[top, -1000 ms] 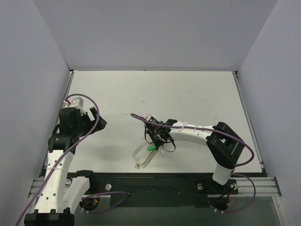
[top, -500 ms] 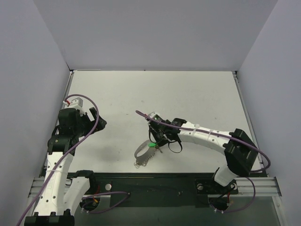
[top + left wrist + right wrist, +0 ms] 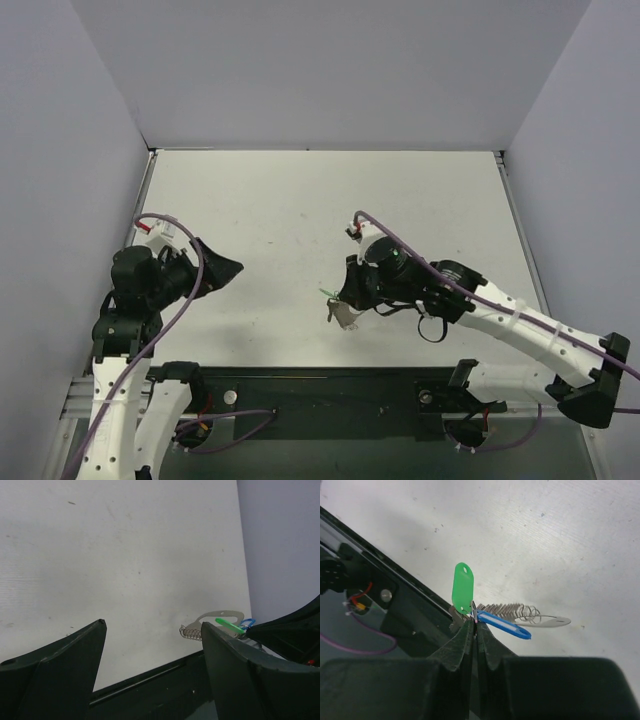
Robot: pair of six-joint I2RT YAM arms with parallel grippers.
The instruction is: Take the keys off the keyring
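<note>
**A:** Well, where is the silver metal oval keyring point(image 3: 545, 621)?

**B:** At the tips of the black right claw point(image 3: 474, 626), over the pale bench point(image 3: 560, 540) and close to its near edge. I cannot tell whether it touches the surface. The fingers are pressed together, pinching the keyring at the small ring where its tags join.

**A:** Which way does it run?

**B:** In the right wrist view its long axis leaves the fingertips toward the right, almost level. First comes the short silver coiled chain point(image 3: 507, 611), then the oval, seen edge-on as a thin sliver. The green plastic tag point(image 3: 462, 587) stands upward. The blue plastic tag point(image 3: 502, 625) points right and slightly down.

**A:** Does the left wrist view add anything?

**B:** Yes. There the oval shows its open face, lying long across the frame, with the chain at its left end and both tags at its right. The black left claw point(image 3: 153, 625) is spread wide, well apart from the keyring.

**A:** And from above?

**B:** Only the green tag poking out left of the right claw, with a pale silver bit below it. The blue tag is hidden.

**A:** The keys?

**B:** A small grey metal piece point(image 3: 454, 613) sits just left of the fingertips. I cannot tell whether it is a key.
</note>
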